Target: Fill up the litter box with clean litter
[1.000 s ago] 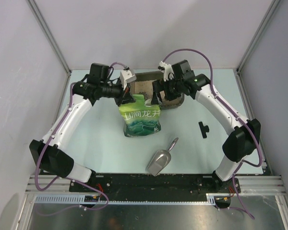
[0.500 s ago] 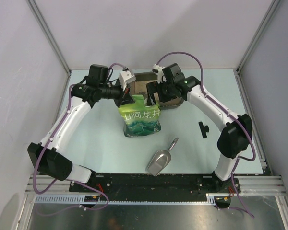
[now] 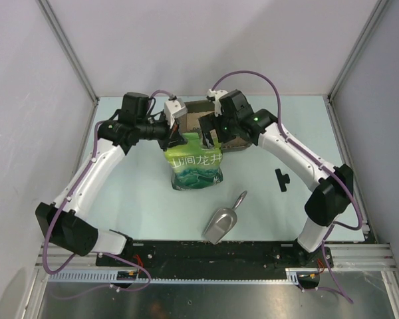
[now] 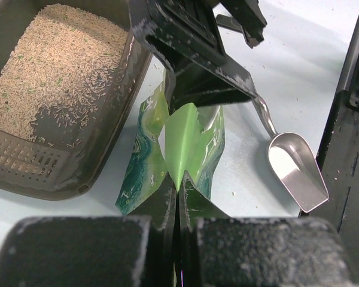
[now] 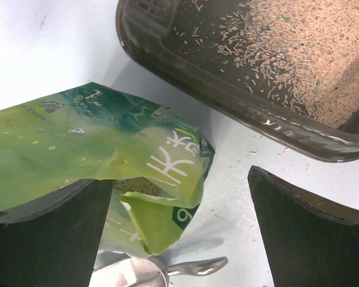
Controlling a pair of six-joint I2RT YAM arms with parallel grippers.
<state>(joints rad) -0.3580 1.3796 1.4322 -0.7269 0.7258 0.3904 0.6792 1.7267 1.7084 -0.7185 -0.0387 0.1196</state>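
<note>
My left claw [image 4: 178,190] is fully closed and pinches the top edge of the bag [image 4: 188,140], at its left corner; the thin green foil is pressed flat between the two fingers. My right claw [image 5: 180,179] is wide open and holds nothing. The other top corner of the bag reaches into the gap, close to one of the fingers [image 5: 54,233], but I cannot tell if it touches it. The mouth of the bag is a little open between my two claws. The bag is held up at its top, which is just beside the near wall of the box [image 5: 227,101], and its bottom rests on the table [image 3: 133,193], on the side toward my bases. The box stands at the far side of the table, behind both claws. The litter [image 4: 48,66] lies inside it, heaped over one part of the floor, with only loose grains on the rest and a few green bits among them. The scoop [image 4: 296,170] lies on the table nearer to my bases, apart from the bag. A small black part [image 3: 281,179] lies further to the right.
</note>
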